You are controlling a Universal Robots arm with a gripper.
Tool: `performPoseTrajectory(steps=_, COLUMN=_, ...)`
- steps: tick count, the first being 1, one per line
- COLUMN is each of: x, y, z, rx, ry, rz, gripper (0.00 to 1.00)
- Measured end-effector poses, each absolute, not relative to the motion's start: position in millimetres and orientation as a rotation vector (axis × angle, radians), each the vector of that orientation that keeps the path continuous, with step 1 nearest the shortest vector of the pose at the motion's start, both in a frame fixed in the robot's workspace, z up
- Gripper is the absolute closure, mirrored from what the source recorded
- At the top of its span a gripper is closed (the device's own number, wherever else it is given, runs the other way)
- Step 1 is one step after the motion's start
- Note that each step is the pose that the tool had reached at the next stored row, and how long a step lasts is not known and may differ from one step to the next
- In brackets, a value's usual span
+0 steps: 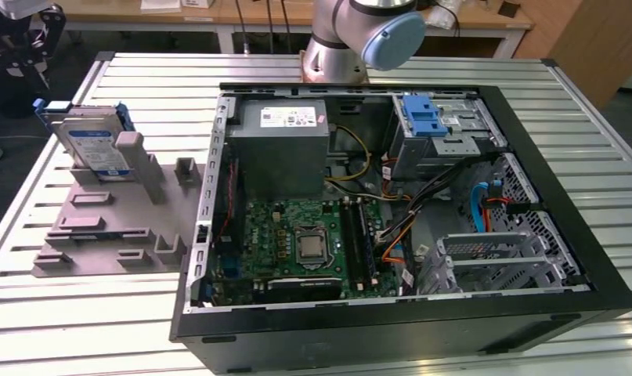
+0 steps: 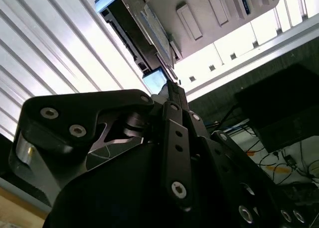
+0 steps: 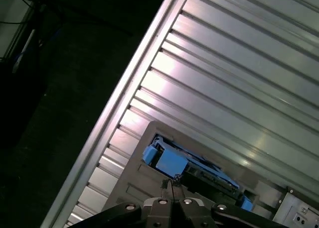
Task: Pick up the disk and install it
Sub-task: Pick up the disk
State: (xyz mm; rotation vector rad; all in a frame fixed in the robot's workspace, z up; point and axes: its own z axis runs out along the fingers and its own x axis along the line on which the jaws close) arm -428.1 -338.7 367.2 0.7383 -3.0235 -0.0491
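Exterior view, from its left. The disk (image 1: 94, 145), a flat rectangular silver-metal hard drive with a white and dark-blue label and a bright blue plastic frame, stands on edge in a slot of a grey plastic holder plate (image 1: 106, 235). The holder plate lies on the ribbed silver metal worktop (image 1: 75, 329). Disk not installed.

Just beside the holder plate, toward the view's right, is a big black open computer case (image 1: 399, 345), lying on its side. Inside it:
- a grey metal box (image 1: 279, 149) with a small white sticker, at the far left part
- a green motherboard (image 1: 294, 235), nearer the camera
- a silver metal cage (image 1: 441, 129) with a blue ribbed latch, in the far right corner
- coloured cables between these

A silver and pale-blue joint of my arm (image 1: 362, 31) sits behind the case.

In the second wrist view my black gripper (image 2: 172, 86) is closed, thin fingers pressed together, nothing between them. The tips point at the blue-framed end of the disk (image 2: 142, 29), which sits in the holder plate (image 2: 209, 14). The worktop (image 2: 50, 49) is alongside.

First wrist view, same: the gripper (image 3: 168, 184) is closed and empty. Its tips line up with the disk's blue frame (image 3: 167, 161), over the worktop (image 3: 239, 88). Touching the disk or just clear of it, I cannot tell.
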Motion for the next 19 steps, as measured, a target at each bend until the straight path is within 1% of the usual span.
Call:
performPoseTrajectory(steps=6, x=-428.0, y=-338.7, z=367.1, rx=0.767, ry=-3.016, rz=-0.049, gripper=0.89)
performPoseTrajectory(steps=19, x=-428.0, y=-338.7, z=366.3, rx=1.114, ry=-2.902, rz=-0.043, gripper=0.89)
